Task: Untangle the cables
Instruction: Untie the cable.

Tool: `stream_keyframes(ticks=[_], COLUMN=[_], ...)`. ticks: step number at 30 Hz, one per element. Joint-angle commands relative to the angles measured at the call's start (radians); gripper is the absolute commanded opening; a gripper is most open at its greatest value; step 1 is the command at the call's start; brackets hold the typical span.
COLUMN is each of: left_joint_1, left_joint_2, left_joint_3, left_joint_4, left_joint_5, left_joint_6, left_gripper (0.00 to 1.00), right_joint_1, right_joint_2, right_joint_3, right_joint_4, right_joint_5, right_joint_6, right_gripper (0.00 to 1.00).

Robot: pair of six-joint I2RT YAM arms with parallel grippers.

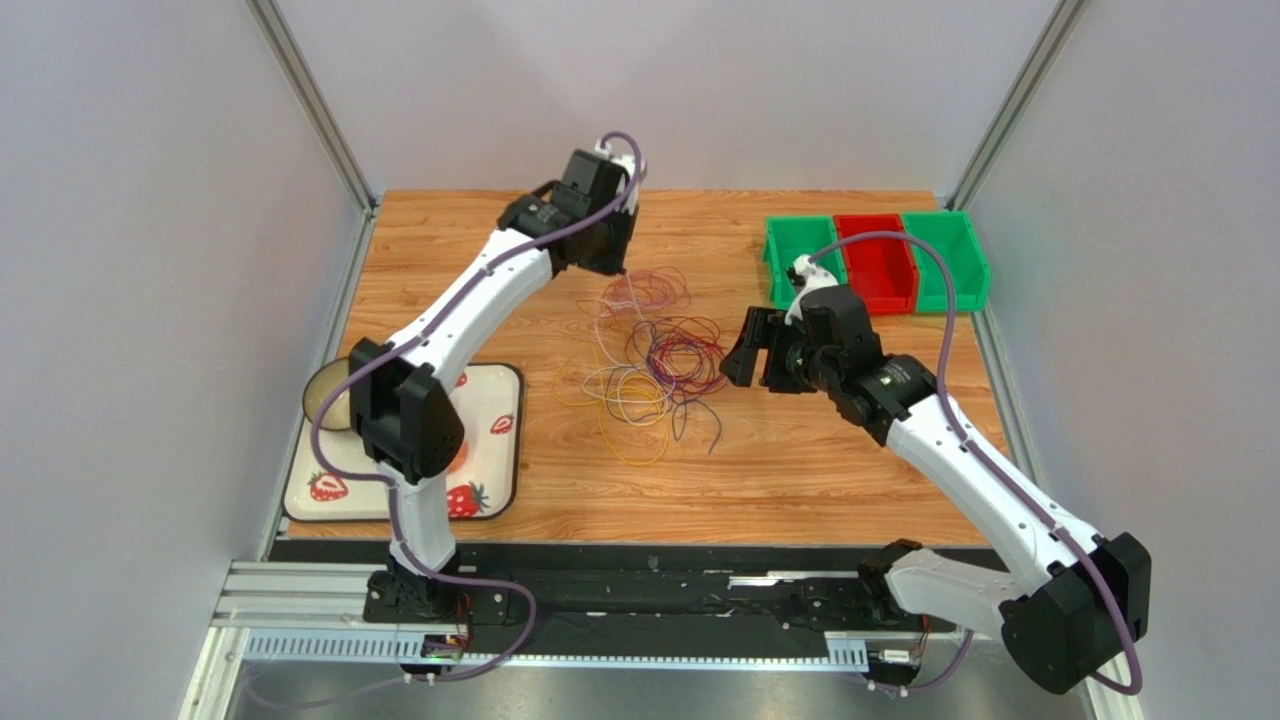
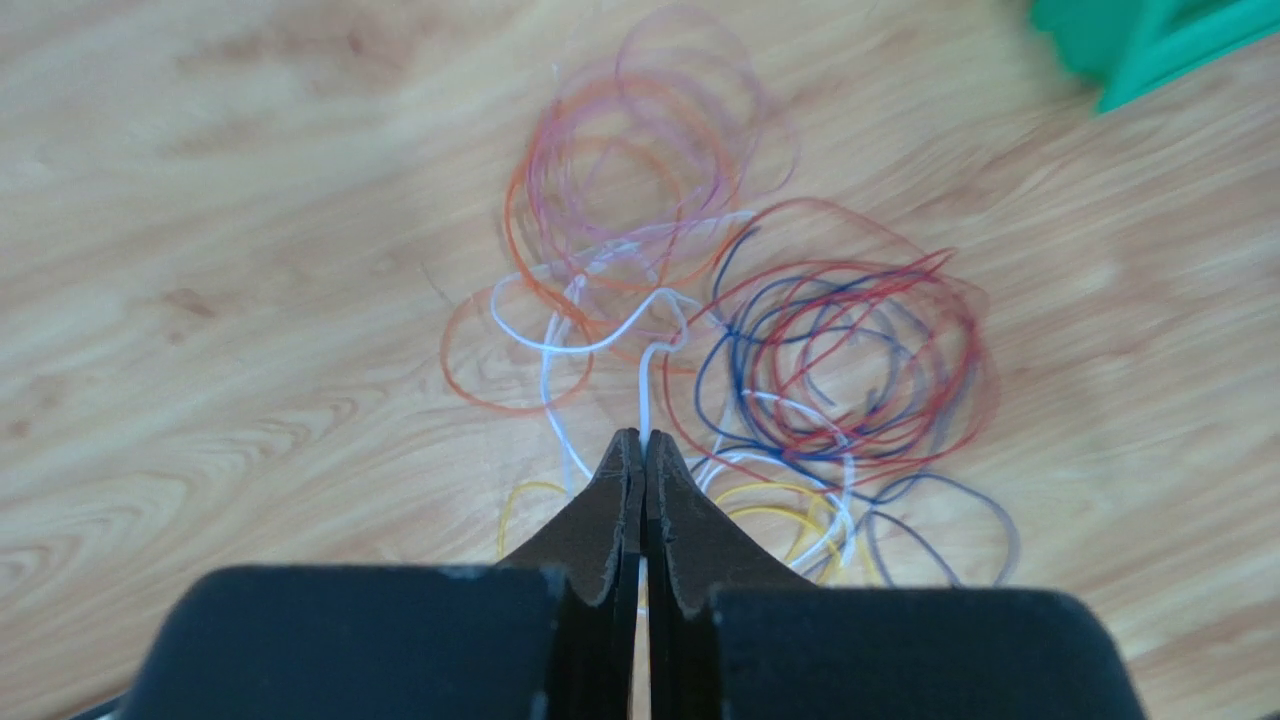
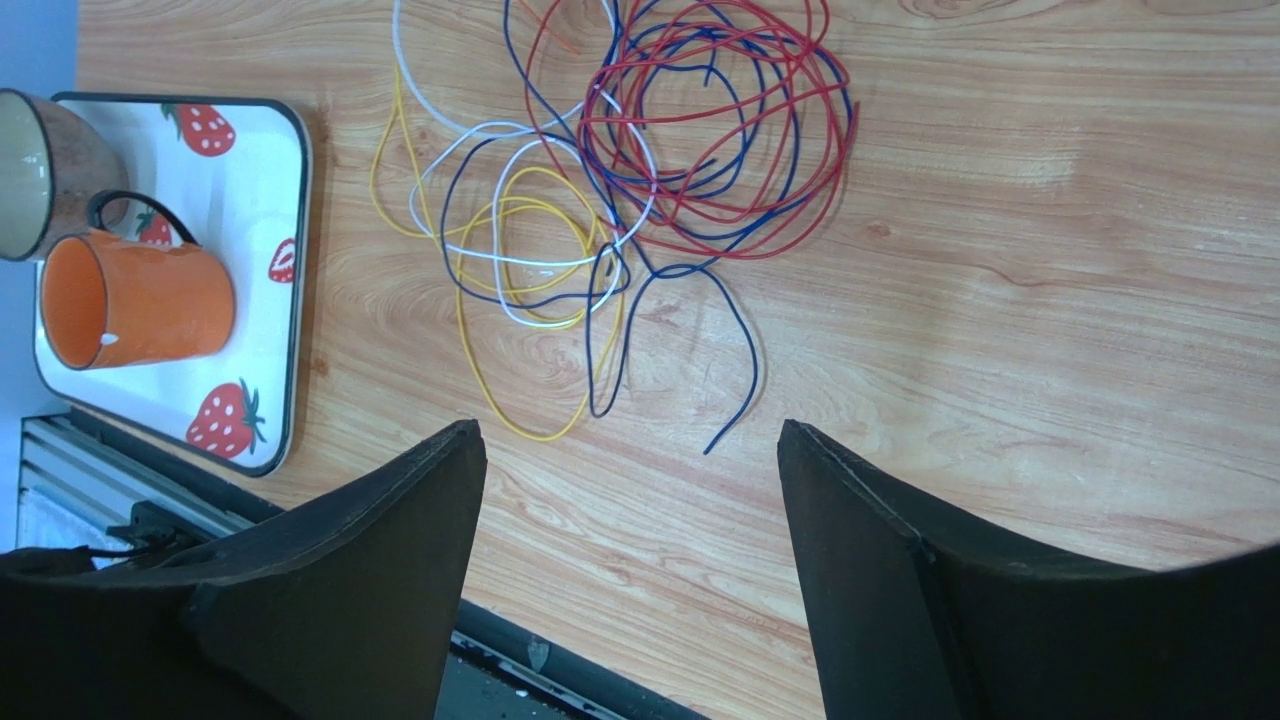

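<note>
The cables (image 1: 654,360) lie in a loose tangle mid-table: red and blue loops (image 2: 842,360), pale orange and pink loops (image 2: 646,165), yellow ones (image 2: 781,510). My left gripper (image 2: 643,443) hovers over the far side of the tangle and is shut on a white cable (image 2: 646,383), which runs up from between its tips. In the top view it (image 1: 616,263) is at the tangle's far edge. My right gripper (image 3: 628,432) stands open to the right of the tangle, nothing between its fingers. Red loops (image 3: 721,120) and a yellow loop (image 3: 526,405) lie beyond it.
A strawberry-patterned tray (image 1: 504,450) sits at the front left with an orange mug (image 3: 135,300) and a second mug (image 3: 30,165) on it. Green and red bins (image 1: 872,255) stand at the back right. Grey walls enclose the table.
</note>
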Motion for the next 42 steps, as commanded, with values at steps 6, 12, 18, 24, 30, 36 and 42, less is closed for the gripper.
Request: stream_keyframes(ticks=[6, 12, 18, 24, 30, 36, 42], left_joint_1=[-0.077, -0.108, -0.109, -0.109, -0.111, -0.109, -0.109], left_joint_2=[-0.271, -0.411, -0.54, -0.508, -0.468, -0.431, -0.448], left_joint_3=[0.417, 0.315, -0.064, -0.273, -0.227, -0.207, -0.253], left_joint_4=[-0.159, -0.052, 0.111, 0.161, 0.114, 0.057, 0.056], left_joint_5=[0.076, 0.146, 0.12, 0.237, 0.258, 0.229, 0.183], left_joint_6=[-0.024, -0.05, -0.107, -0.184, -0.133, -0.055, -0.03], left_gripper=[0.0, 0.0, 0.0, 0.0, 0.0, 0.0, 0.0], right_joint_1=[0.003, 0.003, 0.003, 0.003, 0.004, 0.004, 0.044], right_joint_2=[-0.096, -0.136, -0.157, -0.199, -0.211, -0.11, 0.034], right_joint_3=[0.065, 0.05, 0.059, 0.0, -0.065, -0.074, -0.045], right_joint_4=[-0.027, -0.001, -0.024, 0.022, 0.156, 0.191, 0.265], right_joint_5=[-0.068, -0.081, -0.081, -0.133, -0.247, -0.232, -0.198], right_joint_6=[-0.026, -0.037, -0.04, -0.009, -0.022, -0.017, -0.039], right_gripper=[0.76, 0.75, 0.76, 0.76, 0.77, 0.77, 0.77])
